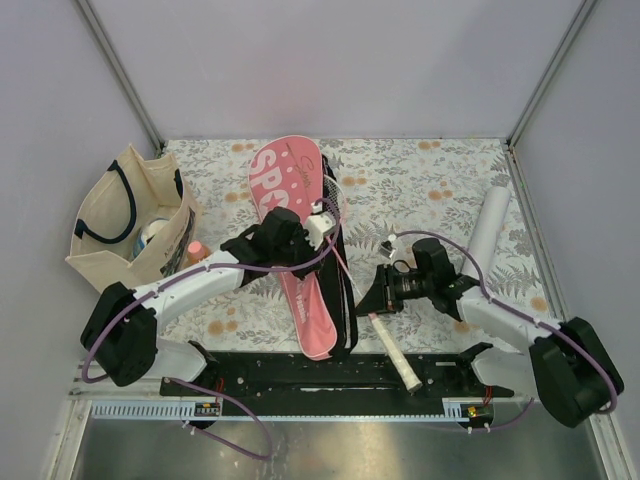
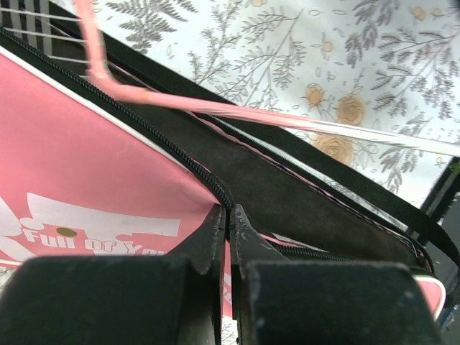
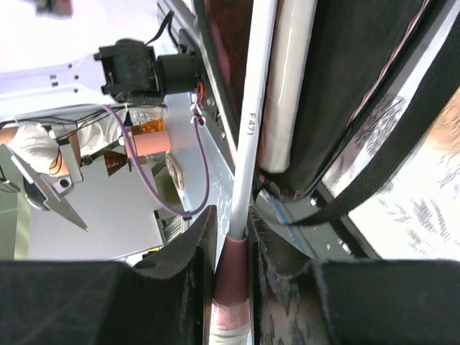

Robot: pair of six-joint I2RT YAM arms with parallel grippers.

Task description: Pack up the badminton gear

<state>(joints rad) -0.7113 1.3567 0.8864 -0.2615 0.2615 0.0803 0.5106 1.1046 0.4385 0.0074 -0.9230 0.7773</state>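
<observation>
The pink "SPORT" cover (image 1: 290, 185) lies in the middle of the table, its zipper open along the right side. My left gripper (image 1: 300, 240) is shut on the cover's zipper edge (image 2: 208, 180) and holds the black inside (image 2: 302, 194) open. A pink racket frame (image 2: 144, 97) lies across the opening. My right gripper (image 1: 378, 297) is shut on a racket's shaft (image 3: 251, 122) at its pink cone (image 3: 234, 269). That racket's white handle (image 1: 397, 355) points at the near rail. Another white handle (image 3: 287, 93) lies inside the cover. The white tube (image 1: 487, 225) lies at the right.
A beige tote bag (image 1: 125, 215) with navy handles stands at the left, with an orange bottle (image 1: 195, 250) beside it. The cover's black strap (image 1: 345, 300) trails beside the cover. A black rail (image 1: 300, 372) runs along the near edge. Grey walls close the back and sides.
</observation>
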